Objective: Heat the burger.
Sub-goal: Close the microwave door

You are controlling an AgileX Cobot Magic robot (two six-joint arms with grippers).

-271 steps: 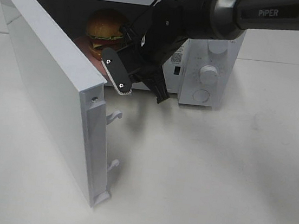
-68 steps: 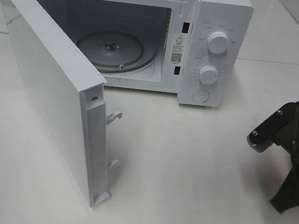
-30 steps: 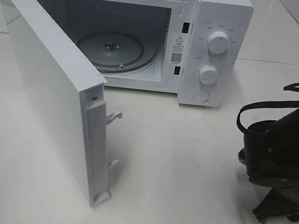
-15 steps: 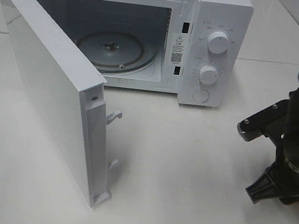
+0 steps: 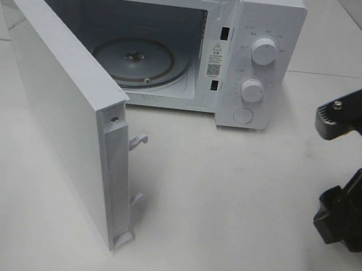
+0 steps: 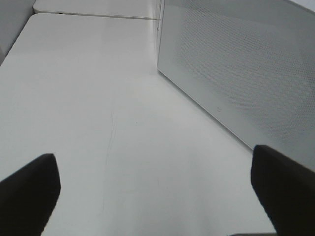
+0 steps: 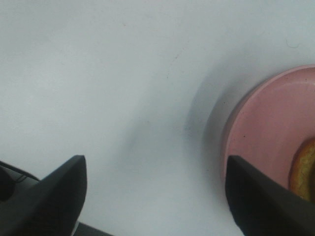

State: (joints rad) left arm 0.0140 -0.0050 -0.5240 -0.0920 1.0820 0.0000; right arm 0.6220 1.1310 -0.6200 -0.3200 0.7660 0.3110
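The boxy white microwave oven (image 5: pixel 256 59) stands at the far side of the white table (image 5: pixel 225 207), its tall white door (image 5: pixel 59 107) swung wide toward the near left and its round glass turntable (image 5: pixel 140 61) bare. If that door stays where it is, a careless left-arm move could knock it.

The black right gripper (image 7: pixel 157 196) hangs at the right edge above the table, jaws spread wide and holding nothing. The flat pink round plate (image 7: pixel 266 128) sits on the table just beside it. A blind descent could clip the rim and tip it.

The left gripper (image 6: pixel 157 191) is fully open and empty, beside the door's mesh face.

The golden-brown burger (image 7: pixel 304 169) shows only as a sliver on that plate, outside the oven, and could slide off.
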